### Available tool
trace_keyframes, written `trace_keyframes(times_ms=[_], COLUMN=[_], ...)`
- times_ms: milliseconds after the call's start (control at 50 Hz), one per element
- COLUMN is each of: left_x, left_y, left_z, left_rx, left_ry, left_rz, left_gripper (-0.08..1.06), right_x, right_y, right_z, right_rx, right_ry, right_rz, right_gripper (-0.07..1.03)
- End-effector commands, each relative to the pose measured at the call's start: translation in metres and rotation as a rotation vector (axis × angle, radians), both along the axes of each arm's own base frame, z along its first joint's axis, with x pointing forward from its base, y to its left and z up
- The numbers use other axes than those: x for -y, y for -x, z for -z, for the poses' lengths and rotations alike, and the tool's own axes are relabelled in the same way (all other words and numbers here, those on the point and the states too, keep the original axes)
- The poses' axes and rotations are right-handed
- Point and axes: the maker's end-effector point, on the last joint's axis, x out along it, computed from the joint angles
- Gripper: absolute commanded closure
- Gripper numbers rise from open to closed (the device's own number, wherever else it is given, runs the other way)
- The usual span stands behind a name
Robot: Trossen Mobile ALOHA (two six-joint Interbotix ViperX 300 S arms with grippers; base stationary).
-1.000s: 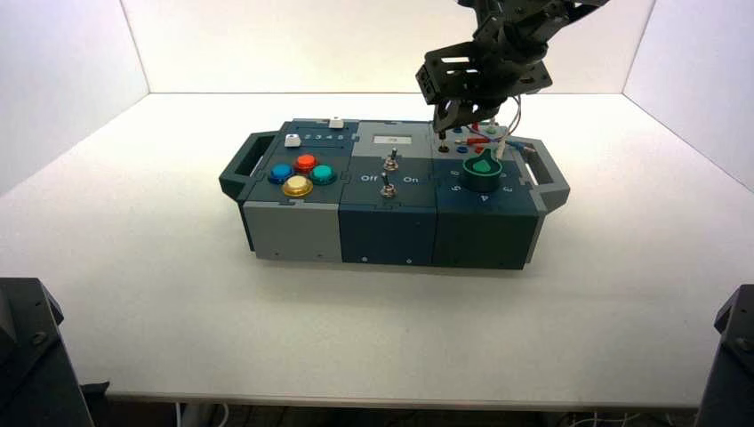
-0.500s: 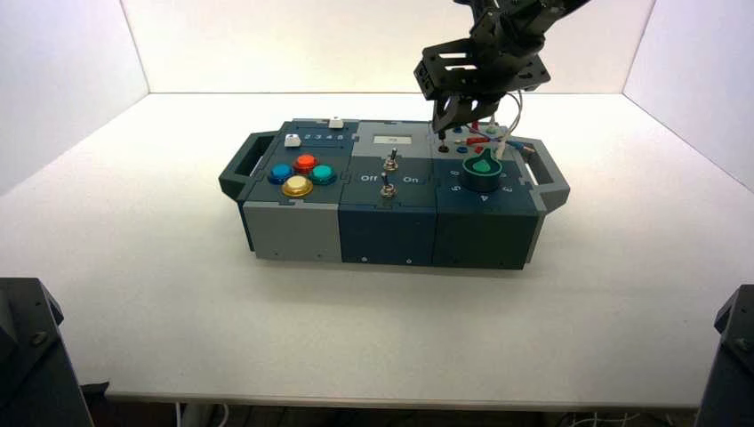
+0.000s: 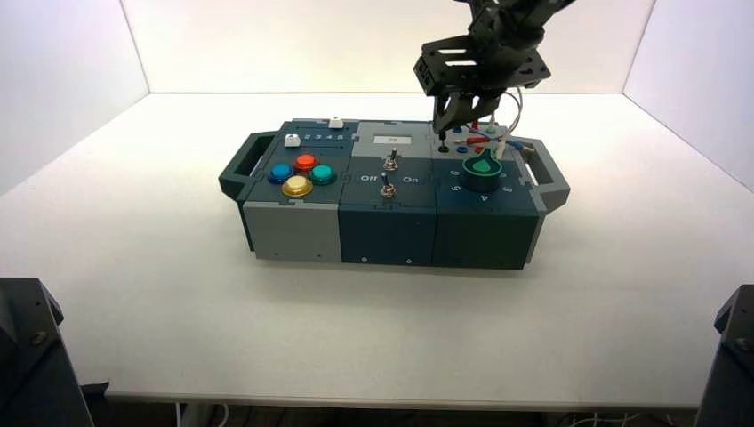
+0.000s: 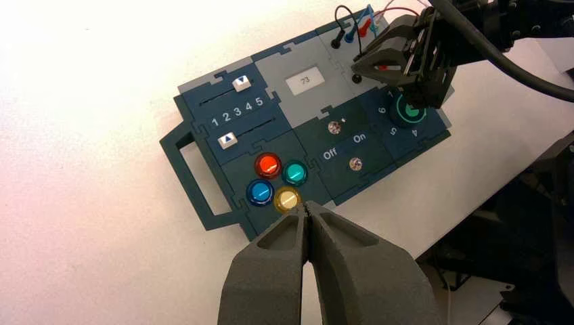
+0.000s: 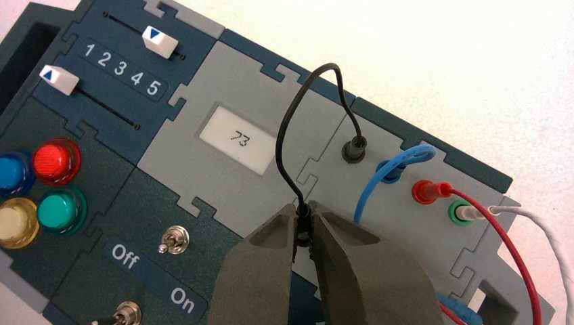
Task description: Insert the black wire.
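Black wire (image 5: pixel 292 135) plug stays clamped in the right gripper (image 5: pixel 304 223), now raised slightly, insertion unfinished; left gripper (image 4: pixel 308 215) parked, closed

Dark grey, wedge-shaped fingers (image 5: pixel 257 271) with a matte, grainy finish are seen; a slotted black bracket (image 3: pixel 471 67) is shown above.

Bright, even overhead light; soft shadow under the box (image 3: pixel 391 218); table (image 4: pixel 81 81) washed out by glare; near fingers (image 5: pixel 379 271) slightly soft.

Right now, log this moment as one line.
right gripper: shut on black wire, over wire sockets | far plug: seated | left gripper: shut, idle
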Motion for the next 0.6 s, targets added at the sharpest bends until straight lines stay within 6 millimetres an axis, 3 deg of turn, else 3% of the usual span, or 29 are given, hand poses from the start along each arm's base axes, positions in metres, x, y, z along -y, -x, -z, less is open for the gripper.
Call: trace_keyframes(times_ms=[20,600], left_x=[0.002,0.002], left_y=[-0.006,-0.006], left_z=[-0.015,-0.016], left_rx=[0.039,0.043], left_ry=[0.017,0.018], left_rz=[-0.004,-0.004], left_gripper=[1.01,1.01], right_x=[-0.003,0.003], right_y=[-0.001,0.002], right_z=[-0.009,0.004], right_rx=[0.002,-0.08], right_ry=[-0.01,0.024], right_rz=[-0.002,0.009], right_gripper=[0.98,0.98])
